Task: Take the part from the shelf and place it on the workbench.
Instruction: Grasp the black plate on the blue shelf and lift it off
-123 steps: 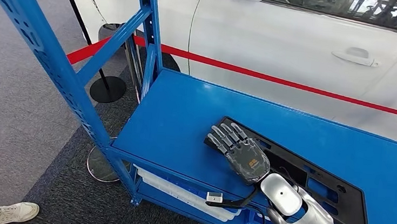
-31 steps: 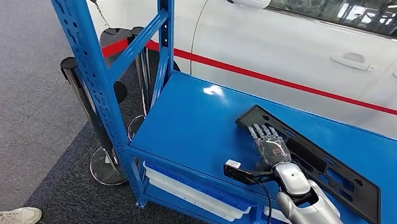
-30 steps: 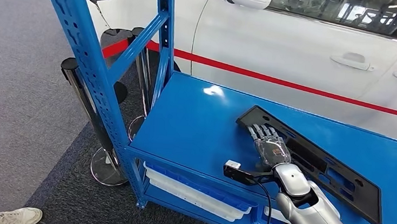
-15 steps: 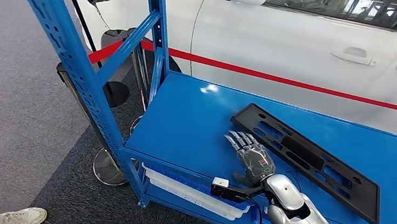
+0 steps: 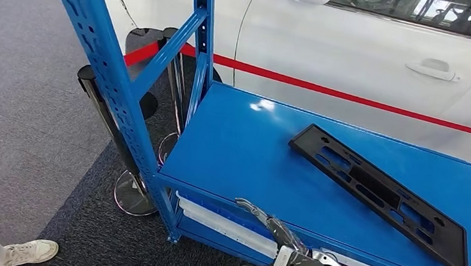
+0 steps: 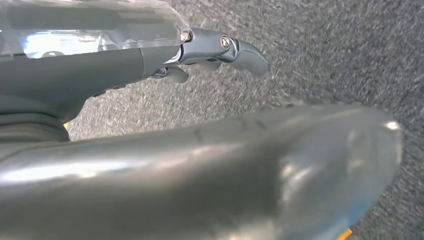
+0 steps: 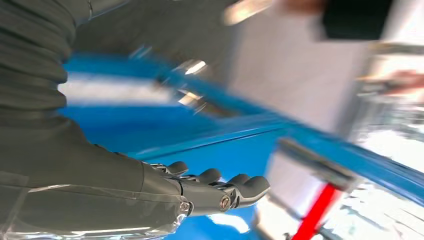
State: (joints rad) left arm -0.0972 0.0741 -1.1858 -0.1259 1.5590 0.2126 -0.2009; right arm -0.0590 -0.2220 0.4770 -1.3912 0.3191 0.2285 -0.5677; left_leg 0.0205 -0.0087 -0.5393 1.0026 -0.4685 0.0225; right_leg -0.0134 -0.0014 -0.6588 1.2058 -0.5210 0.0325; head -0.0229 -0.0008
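Right hand, head view: the silver-armed right hand sits low at the front lip of the shelf, fingers stretched out flat and apart, grasping nothing.
Part, head view: the flat black rectangular plastic plate with slotted cut-outs lies on the blue metal shelf deck, untouched, well apart from the hand.
Bearing, head view: the plate lies at about 1 o'clock from the right hand, farther back on the deck; its long axis runs from 10 o'clock to 4 o'clock (near end toward the white car door side, far end toward the right front corner).
Nearer hand, head view: the right one, by my judgement, since it is up at the shelf.
Left hand, left wrist view: the left hand hangs over grey speckled carpet, fingers loosely extended with nothing in them.
Right hand, right wrist view: fingers are lightly curved and released, blue shelf metal blurred beyond them.
Change, head view: half a second ago the right hand lay on the deck just beside the plate's near end, and a few seconds ago its fingers rested on the plate; now it has dropped back below the front edge (the camera has also shifted a little), while the plate seems not to have moved on the deck.
Task state: the part is not yet lifted.
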